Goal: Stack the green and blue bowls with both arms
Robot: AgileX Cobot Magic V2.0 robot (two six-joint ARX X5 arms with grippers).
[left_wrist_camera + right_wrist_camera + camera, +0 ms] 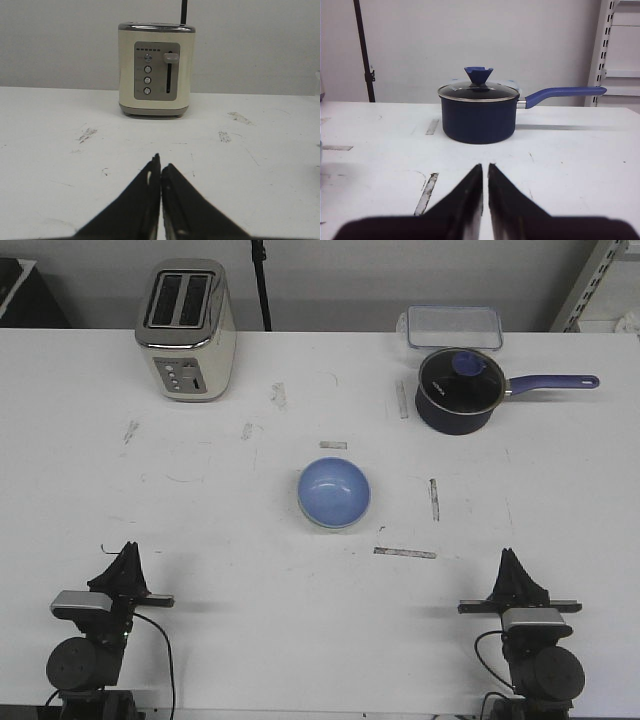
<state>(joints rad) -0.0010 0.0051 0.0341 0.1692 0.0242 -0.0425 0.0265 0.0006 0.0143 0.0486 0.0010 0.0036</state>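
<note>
The light blue bowl [333, 492] sits upright at the middle of the white table [230, 530]. A thin pale mint green rim [312, 519] shows round its near edge, so it appears to rest inside the green bowl. The right wrist view shows only a sliver of the blue bowl, at its left edge. My left gripper [125, 552] [160, 162] is at the near left, shut and holding nothing. At the near right my right gripper [510, 558] [485, 167] is shut too, with only a sliver between its fingers and nothing in them. Both grippers are well short of the bowls.
A cream toaster [186, 328] [156, 70] stands at the far left. A dark blue saucepan [458, 390] [477, 117] with a glass lid stands at the far right, its handle pointing right. Behind it lies a clear lidded box [453, 326]. Tape strips [405, 553] mark the table.
</note>
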